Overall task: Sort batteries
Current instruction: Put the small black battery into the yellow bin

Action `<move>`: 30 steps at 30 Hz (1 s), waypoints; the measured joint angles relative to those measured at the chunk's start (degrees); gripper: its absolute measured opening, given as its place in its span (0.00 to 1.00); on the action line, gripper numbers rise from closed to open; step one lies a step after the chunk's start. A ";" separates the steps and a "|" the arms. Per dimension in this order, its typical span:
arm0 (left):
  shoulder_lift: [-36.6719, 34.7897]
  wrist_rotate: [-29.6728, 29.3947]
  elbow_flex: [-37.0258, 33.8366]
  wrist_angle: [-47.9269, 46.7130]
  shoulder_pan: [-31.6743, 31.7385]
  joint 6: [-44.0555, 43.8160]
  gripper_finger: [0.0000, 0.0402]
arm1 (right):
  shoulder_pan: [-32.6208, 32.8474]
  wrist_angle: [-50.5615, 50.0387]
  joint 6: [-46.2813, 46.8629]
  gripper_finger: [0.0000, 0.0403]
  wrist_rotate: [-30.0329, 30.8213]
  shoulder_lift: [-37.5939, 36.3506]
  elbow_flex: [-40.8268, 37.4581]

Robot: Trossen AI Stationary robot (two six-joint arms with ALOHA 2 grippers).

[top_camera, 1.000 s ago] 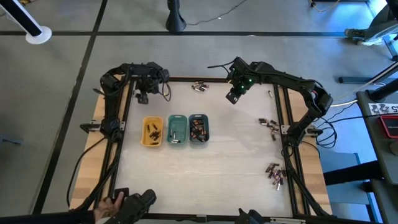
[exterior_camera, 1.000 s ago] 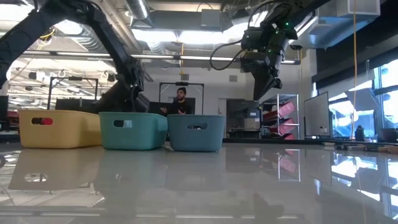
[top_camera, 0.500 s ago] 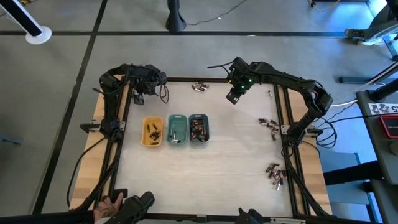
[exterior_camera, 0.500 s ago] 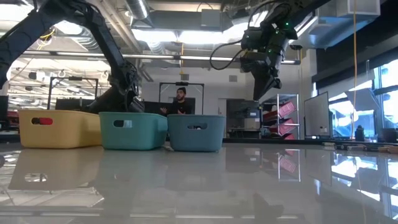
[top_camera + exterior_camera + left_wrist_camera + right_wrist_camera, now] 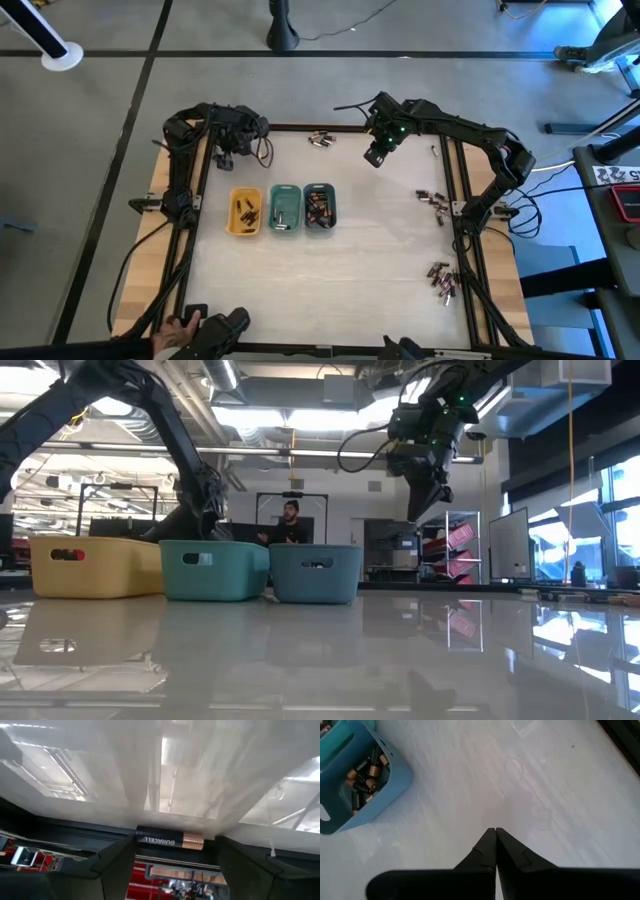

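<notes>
My left gripper (image 5: 175, 862) is low at the table's far left corner (image 5: 222, 157) and stands open. A black and copper battery (image 5: 170, 840) lies on its side at the white top's edge, against the dark frame rail. My fingers stand off either end of it. My right gripper (image 5: 495, 831) hangs shut and empty above the table's far middle (image 5: 373, 156). Yellow (image 5: 245, 211), green (image 5: 286, 208) and grey-blue (image 5: 319, 206) trays stand side by side on the table, each with batteries inside.
Loose batteries lie in small heaps at the far edge (image 5: 320, 139), by the right rail (image 5: 432, 198) and at the near right (image 5: 441, 278). The black frame (image 5: 460, 180) runs around the table. A person's hand (image 5: 181, 325) shows at the near left corner.
My left gripper has sunk a little and drawn toward the table's far left corner. My right arm has kept still.
</notes>
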 joint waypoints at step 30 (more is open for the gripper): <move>-0.48 3.64 -0.11 0.32 -1.03 0.05 0.43 | 0.00 -1.13 -0.07 0.01 0.00 0.00 0.00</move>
